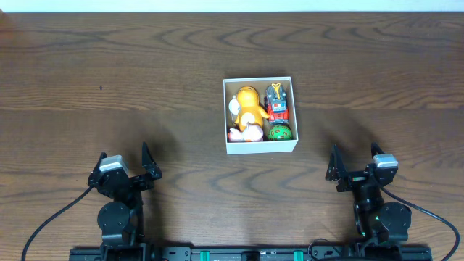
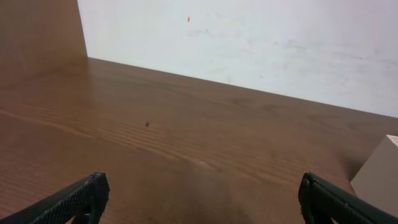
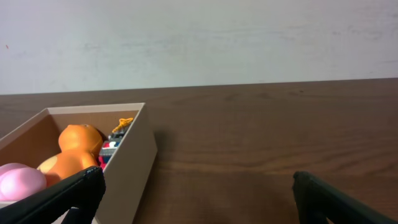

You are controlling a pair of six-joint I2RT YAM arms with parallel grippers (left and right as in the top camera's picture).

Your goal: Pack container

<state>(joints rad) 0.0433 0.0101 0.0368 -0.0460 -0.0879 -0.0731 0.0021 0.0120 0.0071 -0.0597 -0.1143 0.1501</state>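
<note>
Dark wood-grain bench (image 1: 72, 72), with a white wall behind its far edge in both wrist views. Container (image 1: 261, 148) is noted slightly right of the bench's middle, about halfway between the near and far edges and square to them. Four toys are seen inside: orange figure (image 1: 249, 103) and pink toy (image 1: 245, 133) along the left wall, red vehicle (image 1: 277, 106) and green ball (image 1: 280, 133) along the right wall, all packed close together. No loose toy is found on the bench in any view, so packing is judged complete or nearly so. Left end effector (image 1: 125, 154) and right end effector (image 1: 354, 151) are parked toward the near edge, each well apart from the container, jaws spread wide, nothing held. Risks as judged: the box looks thin-walled and light, so a sweep past it by the right arm, the nearer one, could shove or spin it across the bench. In the right wrist view the orange figure appears to reach close to rim height; a downward push could tip it out or buckle a wall. A further reach inside could snag the tight-packed toys and drag a neighbour out. No lid is seen.
</note>
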